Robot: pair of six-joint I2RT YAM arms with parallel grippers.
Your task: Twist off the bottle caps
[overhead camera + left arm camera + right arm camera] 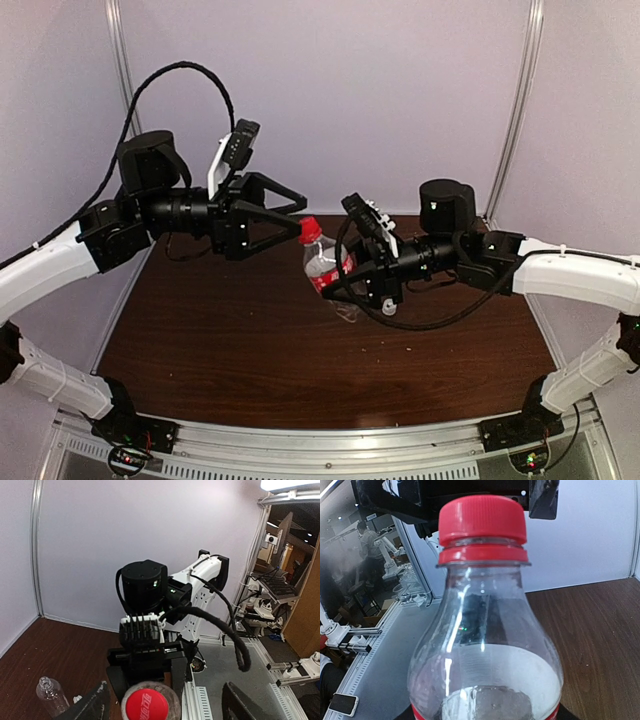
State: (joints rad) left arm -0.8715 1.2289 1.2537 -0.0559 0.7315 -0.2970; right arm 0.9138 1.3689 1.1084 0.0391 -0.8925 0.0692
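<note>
My right gripper (347, 274) is shut on a small clear bottle (330, 272) with a red label band and holds it tilted above the table. Its red cap (311, 229) sits on the neck and points at my left gripper (300, 217). That gripper is open, with one finger (92, 706) on each side of the red cap (146, 706) and neither touching it. In the right wrist view the bottle (485, 645) fills the frame, with the cap (482, 520) on top. A second clear bottle (50, 695) lies on its side on the table with a bare neck. The white cap is out of view.
The dark brown table (230, 350) has a metal rail (330, 445) along its near edge and pale walls behind and to the sides. The right arm's black cable (235, 630) loops beside it. A tiny pale speck (77, 698), too small to name, lies beside the uncapped bottle.
</note>
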